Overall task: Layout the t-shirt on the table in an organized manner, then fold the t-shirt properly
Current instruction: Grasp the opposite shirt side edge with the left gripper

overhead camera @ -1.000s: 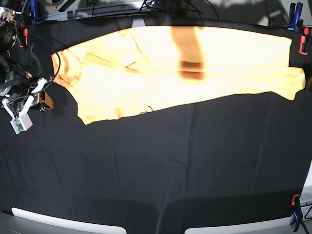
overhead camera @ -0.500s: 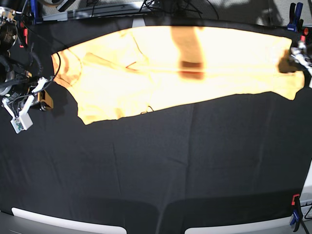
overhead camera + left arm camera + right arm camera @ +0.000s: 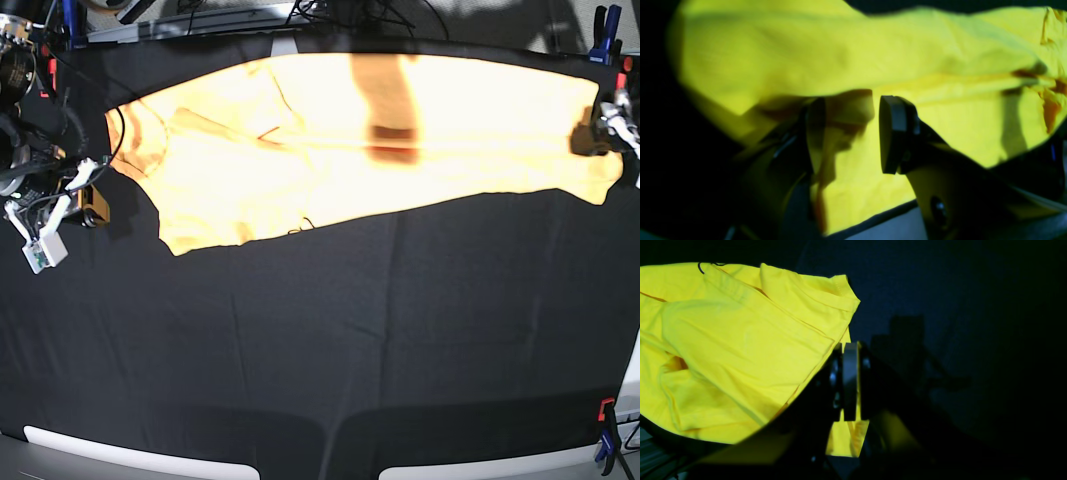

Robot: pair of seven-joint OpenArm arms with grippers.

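Note:
The pale orange-yellow t-shirt (image 3: 300, 170) lies spread lengthwise along the far part of the black table (image 3: 350, 340), with some wrinkles at its left end. My left gripper (image 3: 608, 125) is at the shirt's right end. In the left wrist view it (image 3: 848, 133) is part open, just over the cloth (image 3: 873, 50), with a fold near one finger. My right gripper (image 3: 70, 190) hangs off the shirt's left end over bare black cloth. In the right wrist view it (image 3: 850, 380) is shut and empty, with the shirt (image 3: 740, 350) beside and behind it.
Red-and-black clamps stand at the right edge (image 3: 625, 85) and front right corner (image 3: 605, 410). Blue clamps and cables line the far edge (image 3: 600, 30). A dark shadow band crosses the shirt's middle (image 3: 385, 110). White panels sit at the front edge (image 3: 130, 460).
My left gripper has come into view from the right and now sits at the shirt's right end. The right arm and the shirt have not visibly moved.

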